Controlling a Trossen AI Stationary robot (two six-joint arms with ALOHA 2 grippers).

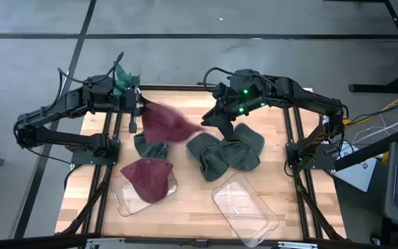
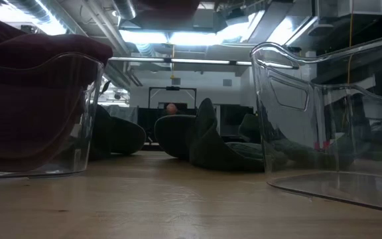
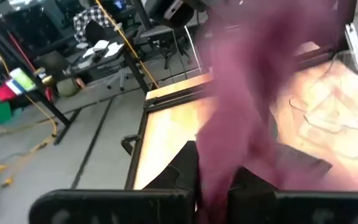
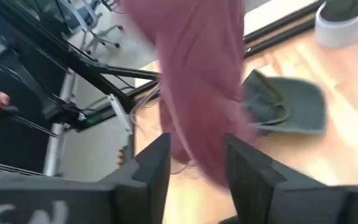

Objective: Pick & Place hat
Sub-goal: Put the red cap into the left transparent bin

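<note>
A maroon hat (image 1: 168, 123) hangs in the air over the far middle of the table, between my two grippers. My left gripper (image 1: 138, 105) is shut on its left end. My right gripper (image 1: 211, 119) stands open at the hat's right tip (image 1: 200, 128), and in the right wrist view the maroon cloth (image 4: 197, 124) runs down between its two spread fingers. A second maroon hat (image 1: 147, 178) lies in the clear tray (image 1: 126, 204) at the near left. My left gripper pinches an edge of the maroon hat (image 3: 213, 180) between its two fingers, coming about level from the table's left side. The hat is lifted clear of the table and stretches away from the fingers toward my right gripper. My right gripper has the hat's other end (image 4: 194, 158) between its open fingers; I cannot tell whether they touch it.
Dark green hats (image 1: 223, 155) (image 1: 150, 146) lie heaped on the table's middle under the held hat. A second clear tray (image 1: 244, 207) sits at the near right with nothing in it. Black frame rails (image 1: 292, 138) run along both table sides.
</note>
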